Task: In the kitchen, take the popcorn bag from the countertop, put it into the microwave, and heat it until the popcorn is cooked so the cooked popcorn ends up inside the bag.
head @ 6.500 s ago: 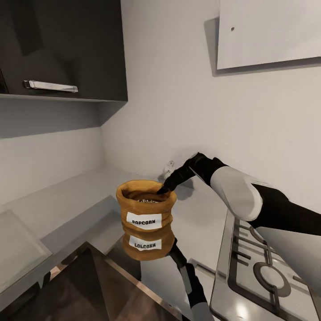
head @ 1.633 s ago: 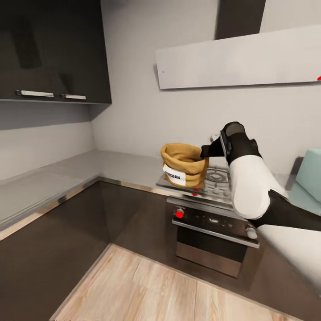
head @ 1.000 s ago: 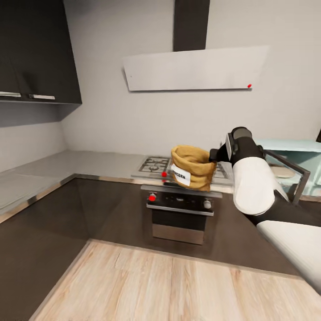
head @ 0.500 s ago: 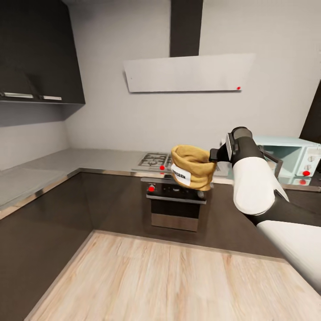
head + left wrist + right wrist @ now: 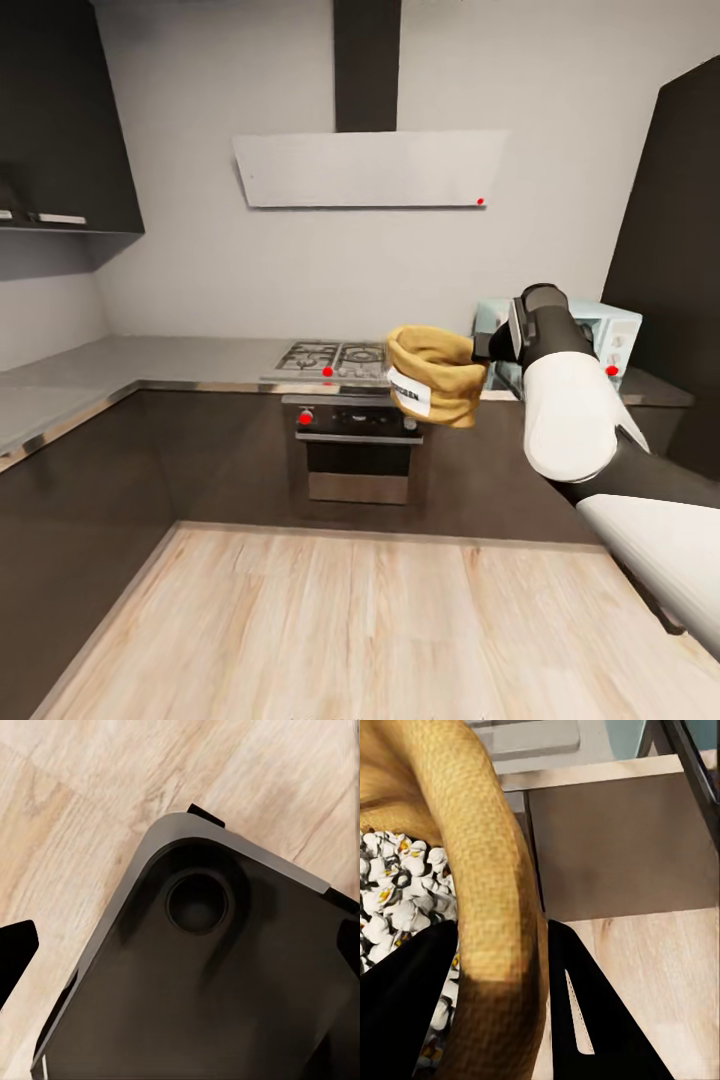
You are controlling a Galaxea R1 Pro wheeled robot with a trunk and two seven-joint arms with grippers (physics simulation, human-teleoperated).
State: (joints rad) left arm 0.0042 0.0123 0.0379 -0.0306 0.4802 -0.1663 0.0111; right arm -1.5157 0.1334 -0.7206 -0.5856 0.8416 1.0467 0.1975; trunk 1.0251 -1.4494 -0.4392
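A home kitchen, rendered in a simulator. A grey steel surface point(image 5: 150, 358) runs along the back wall and turns the corner at the left, over dark base cabinets point(image 5: 210, 455). A gas hob point(image 5: 332, 358) sits in it above a built-in oven point(image 5: 358, 450) with red knobs, and a flat white hood point(image 5: 370, 168) with a dark chimney hangs overhead. Dark wall cupboards point(image 5: 65, 115) fill the upper left. A mint microwave point(image 5: 600, 335) stands at the right, beside a tall dark unit point(image 5: 675, 260). The floor point(image 5: 330, 620) is pale wood planking.
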